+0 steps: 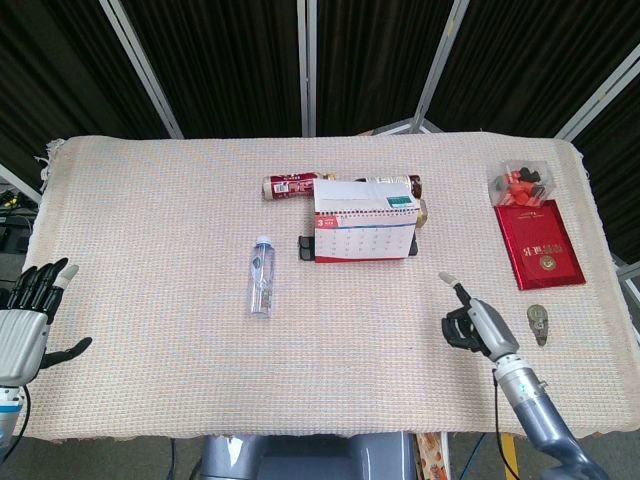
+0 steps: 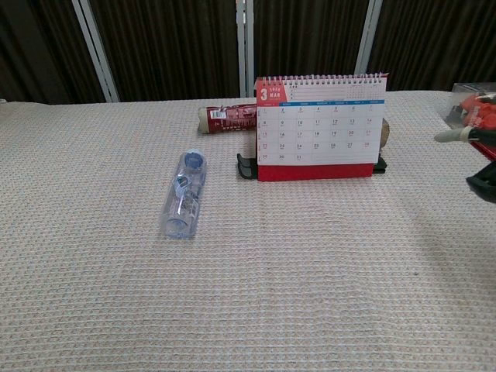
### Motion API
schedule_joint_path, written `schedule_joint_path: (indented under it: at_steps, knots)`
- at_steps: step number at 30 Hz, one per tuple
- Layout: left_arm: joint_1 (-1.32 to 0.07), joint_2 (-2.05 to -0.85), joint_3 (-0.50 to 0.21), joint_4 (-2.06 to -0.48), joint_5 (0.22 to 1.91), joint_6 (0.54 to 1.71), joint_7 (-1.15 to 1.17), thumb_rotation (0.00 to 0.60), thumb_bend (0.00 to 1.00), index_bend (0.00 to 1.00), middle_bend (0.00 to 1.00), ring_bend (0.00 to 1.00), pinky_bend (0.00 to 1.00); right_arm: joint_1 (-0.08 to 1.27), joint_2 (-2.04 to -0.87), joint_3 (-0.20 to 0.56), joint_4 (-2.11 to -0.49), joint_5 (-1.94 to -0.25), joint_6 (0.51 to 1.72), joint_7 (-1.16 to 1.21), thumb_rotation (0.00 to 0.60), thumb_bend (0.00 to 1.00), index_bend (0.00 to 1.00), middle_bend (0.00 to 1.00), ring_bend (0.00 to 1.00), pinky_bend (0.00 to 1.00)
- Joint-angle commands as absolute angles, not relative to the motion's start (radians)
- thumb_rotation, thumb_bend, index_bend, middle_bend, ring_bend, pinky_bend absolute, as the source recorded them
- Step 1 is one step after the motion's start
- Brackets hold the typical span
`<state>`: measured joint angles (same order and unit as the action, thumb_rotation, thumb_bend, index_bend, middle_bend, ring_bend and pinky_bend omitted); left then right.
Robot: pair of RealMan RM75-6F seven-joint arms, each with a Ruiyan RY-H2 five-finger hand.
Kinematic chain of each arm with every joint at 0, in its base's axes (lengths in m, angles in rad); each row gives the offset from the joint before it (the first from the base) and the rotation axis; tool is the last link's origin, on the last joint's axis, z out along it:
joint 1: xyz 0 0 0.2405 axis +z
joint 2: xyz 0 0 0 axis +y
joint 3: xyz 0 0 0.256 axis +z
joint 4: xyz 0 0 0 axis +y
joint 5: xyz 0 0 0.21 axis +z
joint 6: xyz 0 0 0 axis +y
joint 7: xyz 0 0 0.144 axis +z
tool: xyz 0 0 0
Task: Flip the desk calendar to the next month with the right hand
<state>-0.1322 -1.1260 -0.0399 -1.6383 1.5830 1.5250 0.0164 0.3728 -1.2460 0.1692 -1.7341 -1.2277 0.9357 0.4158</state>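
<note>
The desk calendar stands upright at the table's middle back, its March page facing me on a red base. My right hand hovers over the cloth to the calendar's front right, well apart from it, one finger stretched forward and nothing held. In the chest view only its fingertips show at the right edge. My left hand hangs at the table's front left corner, fingers spread and empty.
A clear water bottle lies left of the calendar. A red tube and another tube lie behind it. At the right are a red booklet, a box of red clips and a small metal piece.
</note>
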Motion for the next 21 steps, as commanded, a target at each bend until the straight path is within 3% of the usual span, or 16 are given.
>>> schedule_joint_path:
  at_steps: [1, 6, 21]
  knots:
    - [-0.133, -1.125, -0.042, -1.639, 1.585, 1.528, 0.013, 0.6, 0.07, 0.0, 0.0, 0.0, 0.0, 0.473, -1.27, 0.238, -1.755, -1.045, 0.763, 0.544, 0.6, 0.55, 0.0, 0.84, 0.88, 0.76]
    - [-0.136, -1.123, -0.047, -1.646, 1.59, 1.532, 0.012, 0.6, 0.07, 0.0, 0.0, 0.0, 0.0, 0.522, -1.331, 0.26, -1.654, -0.939, 0.655, 0.596, 0.6, 0.55, 0.0, 0.84, 0.88, 0.76]
    - [-0.145, -1.127, -0.049, -1.645, 1.578, 1.511, 0.02, 0.6, 0.07, 0.0, 0.0, 0.0, 0.0, 0.563, -1.437, 0.312, -1.487, -0.88, 0.589, 0.634, 0.6, 0.54, 0.0, 0.83, 0.88, 0.76]
